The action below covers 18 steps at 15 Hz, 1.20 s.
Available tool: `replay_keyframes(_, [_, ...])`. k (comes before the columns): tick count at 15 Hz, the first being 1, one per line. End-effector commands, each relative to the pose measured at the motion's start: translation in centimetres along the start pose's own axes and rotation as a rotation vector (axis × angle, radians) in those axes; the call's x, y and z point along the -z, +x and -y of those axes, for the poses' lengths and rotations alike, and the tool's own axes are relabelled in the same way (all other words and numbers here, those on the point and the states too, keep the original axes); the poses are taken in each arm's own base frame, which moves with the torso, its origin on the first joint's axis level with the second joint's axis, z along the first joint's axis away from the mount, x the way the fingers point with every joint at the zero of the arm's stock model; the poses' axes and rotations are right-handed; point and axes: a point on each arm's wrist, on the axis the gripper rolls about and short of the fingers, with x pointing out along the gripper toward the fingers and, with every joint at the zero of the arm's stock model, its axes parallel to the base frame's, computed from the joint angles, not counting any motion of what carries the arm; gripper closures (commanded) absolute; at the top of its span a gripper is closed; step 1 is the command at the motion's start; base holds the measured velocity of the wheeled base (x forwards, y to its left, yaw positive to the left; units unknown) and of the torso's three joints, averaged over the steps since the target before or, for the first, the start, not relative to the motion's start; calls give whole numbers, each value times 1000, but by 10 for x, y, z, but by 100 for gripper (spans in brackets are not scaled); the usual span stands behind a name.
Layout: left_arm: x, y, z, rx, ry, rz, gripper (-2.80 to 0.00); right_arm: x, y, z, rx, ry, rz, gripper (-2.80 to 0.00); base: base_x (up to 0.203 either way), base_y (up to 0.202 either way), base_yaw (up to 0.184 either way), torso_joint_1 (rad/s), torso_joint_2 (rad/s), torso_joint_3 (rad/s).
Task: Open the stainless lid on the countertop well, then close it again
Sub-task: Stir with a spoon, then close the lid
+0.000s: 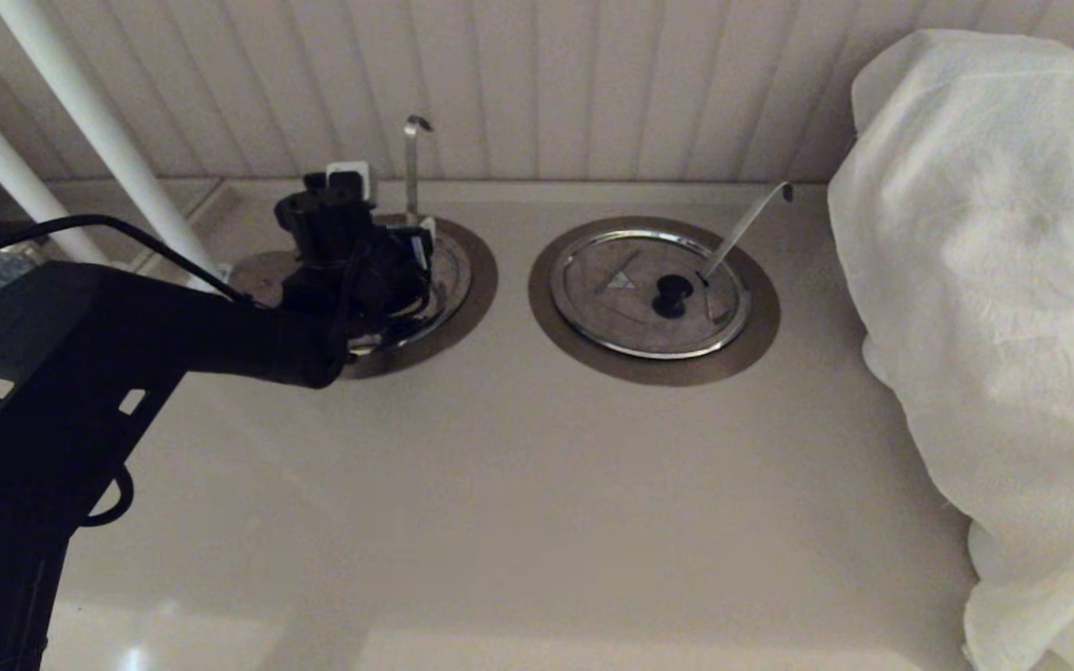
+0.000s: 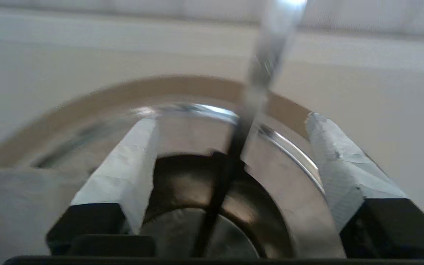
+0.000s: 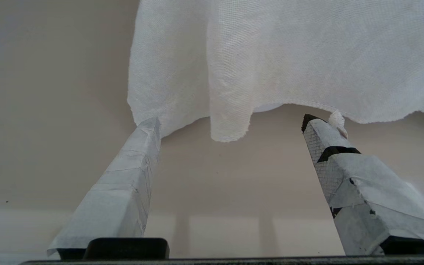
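Steel twin lid [image 1: 649, 291] bears a triangle mark.

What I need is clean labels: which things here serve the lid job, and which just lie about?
Job: stainless lid, countertop well, upright ladle stem, left gripper over them.
Lying about: twin lid, slanted stem, white cloth, right gripper.

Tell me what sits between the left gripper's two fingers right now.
In the left wrist view, the left gripper stands open over the stainless lid. Between its fingers rise the lid's dark knob and the ladle stem, neither gripped.
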Motion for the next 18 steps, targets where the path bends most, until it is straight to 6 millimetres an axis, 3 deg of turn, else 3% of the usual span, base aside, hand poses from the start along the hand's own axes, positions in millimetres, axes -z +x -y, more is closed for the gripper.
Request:
replay_keyframes(1, [-12, -4, -1, -1, -11, 39, -280, 0, 0, 0, 0, 1, 0, -280, 0, 0, 0, 0, 0, 0])
replay_keyframes(6, [-29, -34, 10, 71, -12, 9, -280, 0, 0, 0, 0, 1, 0, -280, 0, 0, 0, 0, 0, 0])
replay_keyframes(12, [-86, -85, -2, 87, -42, 56, -280, 0, 0, 0, 0, 1, 0, -280, 0, 0, 0, 0, 0, 0])
replay_keyframes(14, [-107, -107, -19, 30, -70, 58, -280, 0, 0, 0, 0, 1, 0, -280, 0, 0, 0, 0, 0, 0])
replay_keyframes(15, [-108, -112, -25, -21, -146, 32, -280, 0, 0, 0, 0, 1, 0, -280, 0, 0, 0, 0, 0, 0])
replay_keyframes(18, [-84, -116, -46, -257, -309, -79, -280, 0, 0, 0, 0, 1, 0, -280, 0, 0, 0, 0, 0, 0])
